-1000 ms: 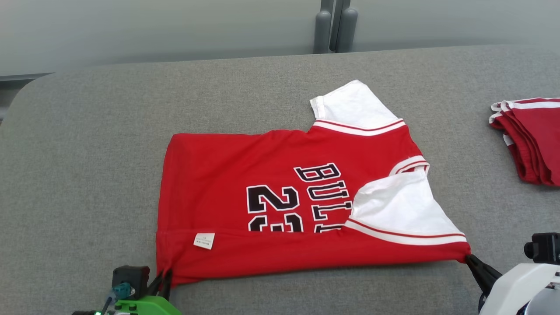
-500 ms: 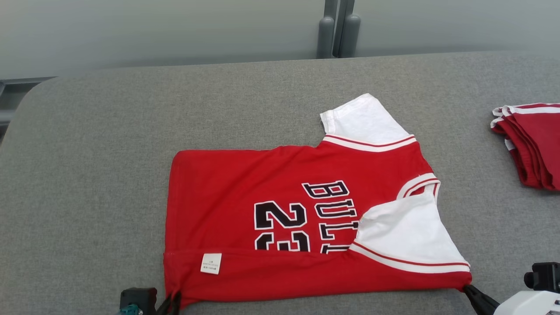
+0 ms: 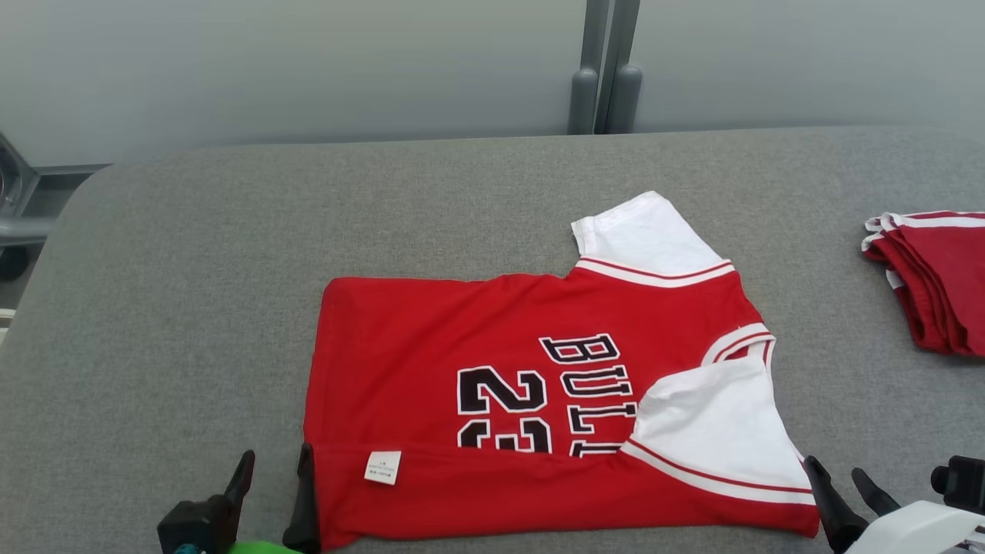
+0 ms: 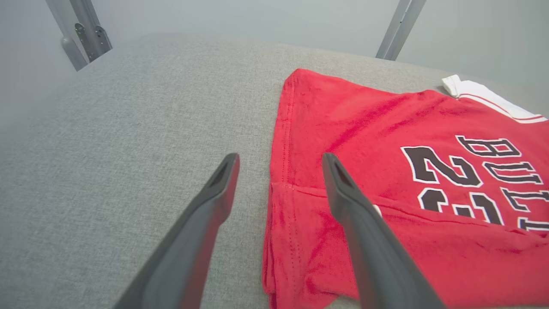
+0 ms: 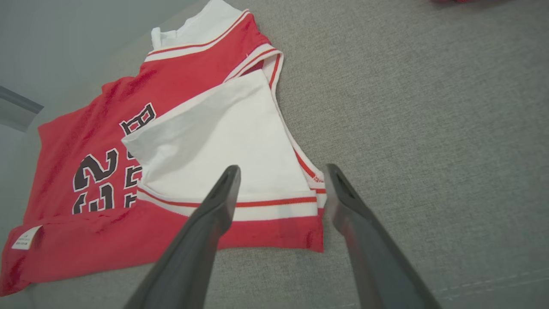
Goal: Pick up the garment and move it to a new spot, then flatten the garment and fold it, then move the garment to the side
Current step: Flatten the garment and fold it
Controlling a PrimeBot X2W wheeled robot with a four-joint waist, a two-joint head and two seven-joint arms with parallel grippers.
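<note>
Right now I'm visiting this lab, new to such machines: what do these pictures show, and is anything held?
A wheeled robot with two arms, each ending in a two-fingered claw. One picture is from its head camera; two are from wrist cameras, looking along the dark fingers. On the grey fabric-covered table lies a partly folded red and white basketball jersey; a pile of folded red garments sits to its right. The left claw and right claw stand open at the jersey's near corners, holding nothing.
</note>
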